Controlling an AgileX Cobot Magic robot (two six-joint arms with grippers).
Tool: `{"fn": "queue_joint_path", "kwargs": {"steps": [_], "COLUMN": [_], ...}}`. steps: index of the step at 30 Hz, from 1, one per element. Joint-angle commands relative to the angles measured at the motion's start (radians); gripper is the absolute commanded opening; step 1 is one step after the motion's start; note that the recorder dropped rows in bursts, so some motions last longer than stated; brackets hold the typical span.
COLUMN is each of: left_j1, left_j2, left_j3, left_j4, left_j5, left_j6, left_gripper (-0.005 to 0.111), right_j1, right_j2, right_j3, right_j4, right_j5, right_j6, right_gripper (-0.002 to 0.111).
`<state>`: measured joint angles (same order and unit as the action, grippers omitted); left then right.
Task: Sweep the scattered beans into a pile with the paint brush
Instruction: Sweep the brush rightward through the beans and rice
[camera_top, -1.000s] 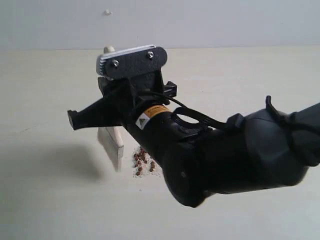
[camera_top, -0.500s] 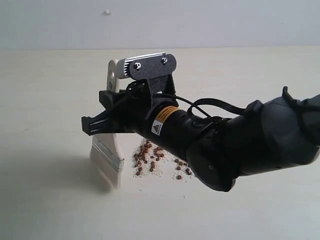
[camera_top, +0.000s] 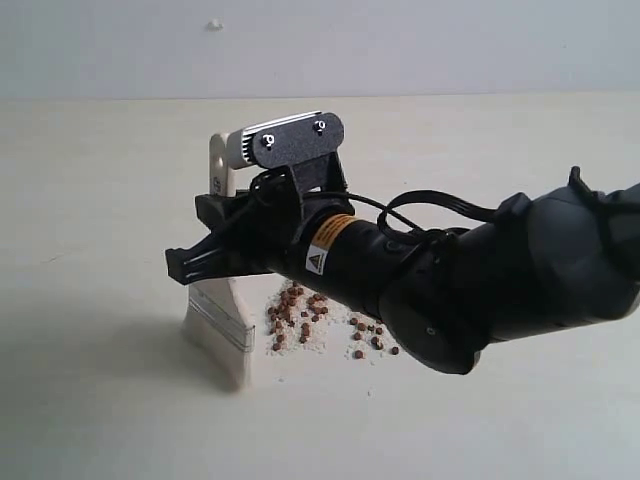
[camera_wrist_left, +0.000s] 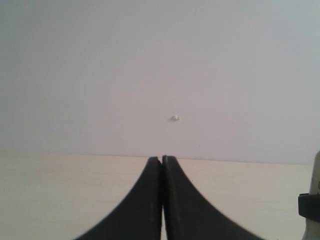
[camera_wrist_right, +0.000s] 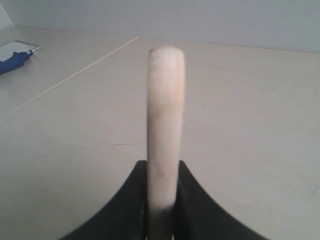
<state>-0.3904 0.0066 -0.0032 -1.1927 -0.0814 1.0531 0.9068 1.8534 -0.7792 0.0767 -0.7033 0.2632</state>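
Dozens of beans (camera_top: 300, 312) lie in a loose patch on the table (camera_top: 90, 200), just beside the bristles of the paint brush (camera_top: 216, 318).
The right gripper (camera_top: 200, 255) is clamped on the pale wooden handle above the metal band. The brush stands nearly upright, and its bristle tips appear to rest on the table. The left gripper (camera_wrist_left: 161, 165) is pressed closed on nothing, away from the work. The brush is probably light, with a rigid handle and soft, yielding bristles, so a mid-handle hold suits it. The beans are likely hard and free-rolling, so gentle strokes should gather the stragglers nearer the arm.
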Motion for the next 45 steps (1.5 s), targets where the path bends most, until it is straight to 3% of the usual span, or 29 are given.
{"fn": "queue_joint_path", "kwargs": {"steps": [1, 10, 16, 29, 37, 45], "left_j1": [0.002, 0.002, 0.002, 0.002, 0.002, 0.002], "left_j2": [-0.007, -0.007, -0.007, -0.007, -0.007, -0.007], "left_j3": [0.003, 0.003, 0.003, 0.003, 0.003, 0.003], "left_j4": [0.004, 0.004, 0.004, 0.004, 0.004, 0.004], "left_j5": [0.0, 0.0, 0.0, 0.0, 0.0, 0.0], "left_j6": [-0.008, -0.008, -0.008, -0.008, -0.008, -0.008], "left_gripper": [0.0, 0.0, 0.0, 0.0, 0.0, 0.0], "right_j1": [-0.026, -0.026, -0.026, -0.026, -0.026, -0.023], "right_j2": [-0.002, -0.002, -0.002, -0.004, -0.004, -0.123], "right_j3": [0.006, 0.006, 0.006, 0.006, 0.006, 0.004], "right_j4": [-0.101, 0.028, 0.248, 0.539, 0.553, 0.5], "right_j5": [0.02, 0.085, 0.118, 0.036, -0.025, 0.024], "right_j6": [0.07, 0.024, -0.172, -0.486, -0.504, -0.474], "right_gripper": [0.0, 0.0, 0.0, 0.0, 0.0, 0.0]}}
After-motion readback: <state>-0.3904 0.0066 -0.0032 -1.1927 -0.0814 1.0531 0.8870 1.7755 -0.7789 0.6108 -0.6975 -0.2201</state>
